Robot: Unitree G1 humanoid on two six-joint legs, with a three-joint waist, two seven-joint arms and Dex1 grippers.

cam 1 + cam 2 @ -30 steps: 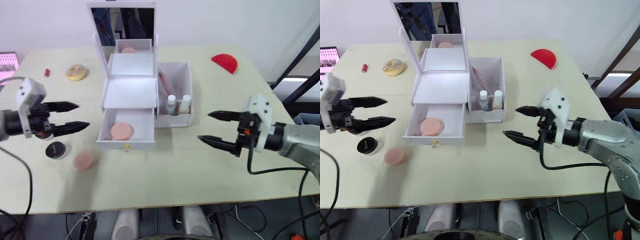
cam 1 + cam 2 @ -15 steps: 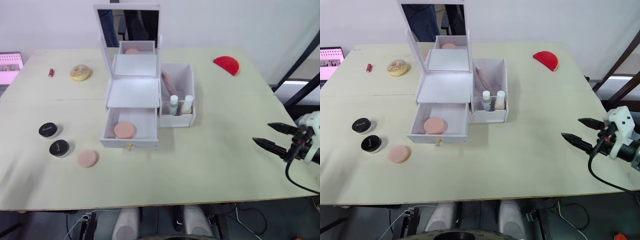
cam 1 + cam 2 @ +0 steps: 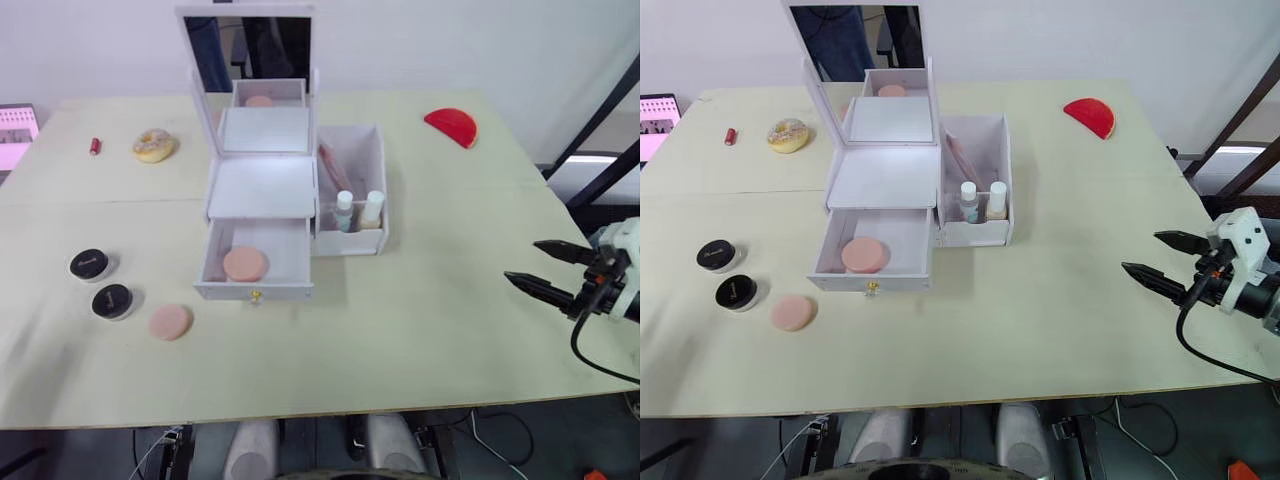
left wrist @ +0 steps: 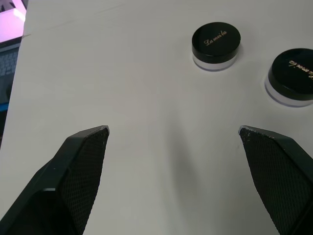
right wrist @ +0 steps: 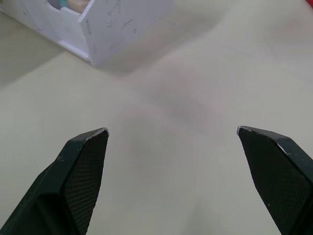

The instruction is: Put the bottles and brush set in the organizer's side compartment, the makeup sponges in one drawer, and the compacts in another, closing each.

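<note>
Head view: right gripper (image 3: 1160,255) spread wide at table's right edge; organizer (image 3: 290,180) mid-table, one sponge (image 3: 244,264) in its open drawer, another (image 3: 169,322) loose.
Left wrist: left gripper (image 4: 173,132) fingers apart, empty, facing two compacts (image 4: 216,40).
Right wrist: organizer corner.

I note the right gripper (image 3: 540,265) at the right edge of the head view, its arm cut off by the frame. The pink screen (image 3: 15,128) at the far left edge is only partly in frame. A small red item (image 3: 94,146) at upper left is too small to identify. The second compact (image 4: 292,76) is clipped at the right edge of the left wrist view.
</note>
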